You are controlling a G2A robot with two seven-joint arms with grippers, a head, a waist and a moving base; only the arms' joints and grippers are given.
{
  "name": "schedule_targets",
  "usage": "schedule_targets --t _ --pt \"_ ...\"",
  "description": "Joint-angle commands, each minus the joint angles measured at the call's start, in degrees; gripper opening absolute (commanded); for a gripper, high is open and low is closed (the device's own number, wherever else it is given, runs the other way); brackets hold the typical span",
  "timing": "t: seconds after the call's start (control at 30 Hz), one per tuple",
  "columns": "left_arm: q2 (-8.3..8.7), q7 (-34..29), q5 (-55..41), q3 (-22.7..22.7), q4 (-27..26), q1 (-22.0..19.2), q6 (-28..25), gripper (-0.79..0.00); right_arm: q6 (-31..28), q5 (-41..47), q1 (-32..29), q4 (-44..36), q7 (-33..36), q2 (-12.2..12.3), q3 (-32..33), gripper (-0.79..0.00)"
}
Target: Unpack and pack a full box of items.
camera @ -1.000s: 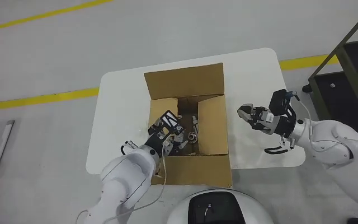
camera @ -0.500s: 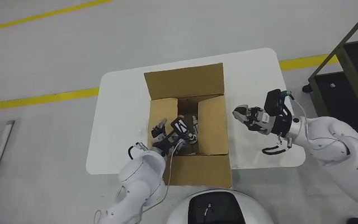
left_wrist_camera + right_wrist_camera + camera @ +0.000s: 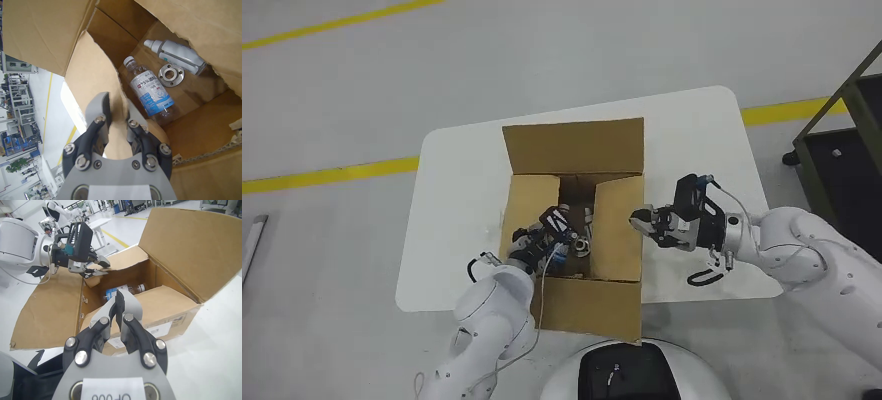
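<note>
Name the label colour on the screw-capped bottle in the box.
The label is white and blue; the left wrist view shows it best.

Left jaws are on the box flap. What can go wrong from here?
1. The left gripper jaws pinch the left flap at a ragged, torn edge; pulling may rip it or slip off.
2. The box looks lightly loaded: clear bottle, spray bottle, flange; a tug might drag it across the table.
</note>
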Motion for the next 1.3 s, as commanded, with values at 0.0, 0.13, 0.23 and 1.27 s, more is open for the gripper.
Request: schedule_targets --t 0.0,0.13,0.23,1.27 --pt "-0.06 0.2 0.2 -0.3 -0.2 0.1 0.2 -0.785 -0.1 0.1 0.9 0.9 0.2 -0.4 -1.0 -0.785" --pt "-0.3 -0.4 -2.0 -1.6 -1.0 0.3 1.6 -0.785 -0.3 0.5 2.5 2.4 0.6 -1.1 -2.2 -0.785" --pt "-0.6 -1.8 -5.5 -3.0 -1.8 0.1 3.3 -0.785 -0.3 0.6 2.7 2.9 0.3 -1.3 -1.7 -0.785" --pt "-2.33 -16.7 -31.4 -12.7 -8.8 -4.6 20.2 0.0 -5.9 10.5 0.9 2.2 13.9 0.0 4.6 -0.785"
